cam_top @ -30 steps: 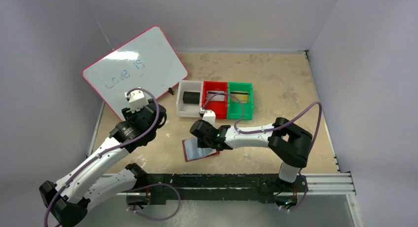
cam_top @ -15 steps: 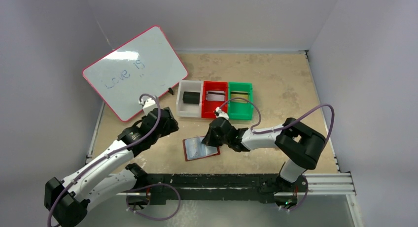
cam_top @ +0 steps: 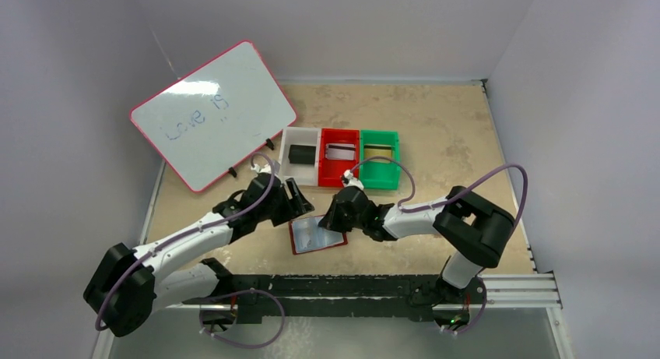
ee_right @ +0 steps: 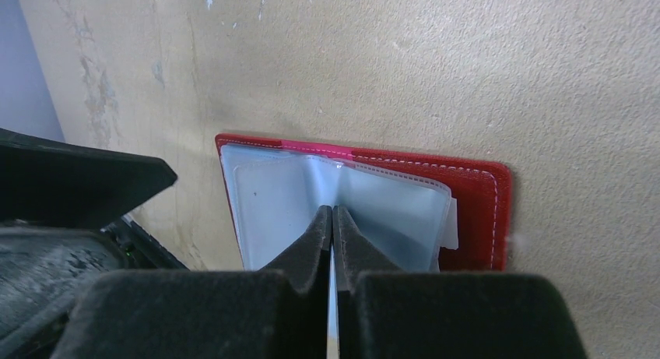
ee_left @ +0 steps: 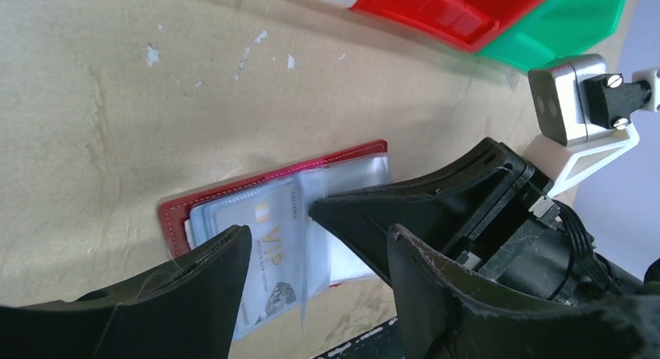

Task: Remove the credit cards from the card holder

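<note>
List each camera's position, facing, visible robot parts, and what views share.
Top external: above and behind the bases, looking down on left end effector, right end effector, card holder.
Left wrist: on the left arm, facing down between its open fingers.
Right wrist: on the right arm, looking down past shut fingers pinching a sleeve.
All share the card holder.

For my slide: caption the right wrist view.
Right gripper pinches a clear sleeve of the open red card holder.

Even, soft light is cast from above, mild glare is seen on the whiteboard point(cam_top: 198, 90), and the wrist views' near foreground is blurred.
</note>
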Robot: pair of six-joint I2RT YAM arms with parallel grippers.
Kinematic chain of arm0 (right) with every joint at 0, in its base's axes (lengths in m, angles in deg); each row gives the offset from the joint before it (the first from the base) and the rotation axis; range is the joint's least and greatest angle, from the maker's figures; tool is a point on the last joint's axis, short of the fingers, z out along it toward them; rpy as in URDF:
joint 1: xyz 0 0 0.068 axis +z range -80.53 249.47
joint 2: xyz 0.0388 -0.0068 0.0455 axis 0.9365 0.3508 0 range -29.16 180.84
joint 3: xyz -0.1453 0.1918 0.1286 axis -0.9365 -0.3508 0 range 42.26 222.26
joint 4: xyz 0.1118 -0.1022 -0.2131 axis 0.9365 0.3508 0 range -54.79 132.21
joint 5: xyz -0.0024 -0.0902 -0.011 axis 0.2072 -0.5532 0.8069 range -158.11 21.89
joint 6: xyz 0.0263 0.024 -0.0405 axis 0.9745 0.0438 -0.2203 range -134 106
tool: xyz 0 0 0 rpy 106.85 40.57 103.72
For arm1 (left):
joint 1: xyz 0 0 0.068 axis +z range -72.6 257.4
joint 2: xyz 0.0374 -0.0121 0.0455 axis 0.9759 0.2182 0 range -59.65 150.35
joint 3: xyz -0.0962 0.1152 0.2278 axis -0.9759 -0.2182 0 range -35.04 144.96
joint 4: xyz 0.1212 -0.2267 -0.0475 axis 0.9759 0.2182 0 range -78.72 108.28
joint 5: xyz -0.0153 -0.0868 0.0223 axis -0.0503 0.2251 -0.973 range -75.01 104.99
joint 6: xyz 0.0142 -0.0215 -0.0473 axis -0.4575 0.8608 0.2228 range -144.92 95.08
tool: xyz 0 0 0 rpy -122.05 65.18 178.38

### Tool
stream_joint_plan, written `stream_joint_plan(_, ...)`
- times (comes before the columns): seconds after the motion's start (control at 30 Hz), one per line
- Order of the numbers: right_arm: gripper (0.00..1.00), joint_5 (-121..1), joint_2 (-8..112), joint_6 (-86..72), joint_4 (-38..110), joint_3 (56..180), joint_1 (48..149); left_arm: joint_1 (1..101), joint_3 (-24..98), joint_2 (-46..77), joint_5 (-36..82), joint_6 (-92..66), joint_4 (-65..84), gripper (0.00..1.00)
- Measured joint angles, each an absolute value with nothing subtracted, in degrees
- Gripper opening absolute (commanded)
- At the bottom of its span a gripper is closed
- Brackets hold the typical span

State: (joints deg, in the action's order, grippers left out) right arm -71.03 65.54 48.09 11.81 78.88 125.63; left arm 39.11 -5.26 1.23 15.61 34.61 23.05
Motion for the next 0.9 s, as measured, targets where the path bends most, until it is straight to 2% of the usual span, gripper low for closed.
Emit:
stream_joint_plan(0.17, 0.0, -70.9, 65.5, 48.4, 11.2, 78.5, 125.5, 38.3, -7.5, 2.7, 19.2, 36.2, 18.3, 0.63)
stream_joint_plan(0.43, 0.0, -70.1, 65.5, 49.0, 9.6, 77.6, 125.3, 32.1, -9.9, 4.2, 18.5, 40.8, 14.8, 0.6)
stream_joint_plan(0.57, 0.06, -70.0, 65.5, 48.9, 9.5, 77.6, 125.3, 27.0, -12.2, 4.2, 14.3, 45.0, 11.1, 0.54)
stream_joint_plan(0.63, 0.13, -70.0, 65.5, 48.8, 9.5, 77.6, 125.3, 26.5, -13.6, 3.8, 12.7, 46.6, 9.4, 0.52)
stream_joint_plan(0.77, 0.27, -69.9, 65.4, 48.7, 9.0, 77.6, 125.3, 26.3, -14.6, 3.2, 10.1, 48.0, 9.1, 0.4)
stream_joint_plan(0.9, 0.34, -70.0, 64.0, 48.3, 9.2, 77.2, 125.3, 26.2, -14.6, 2.7, 8.8, 48.0, 9.2, 0.3)
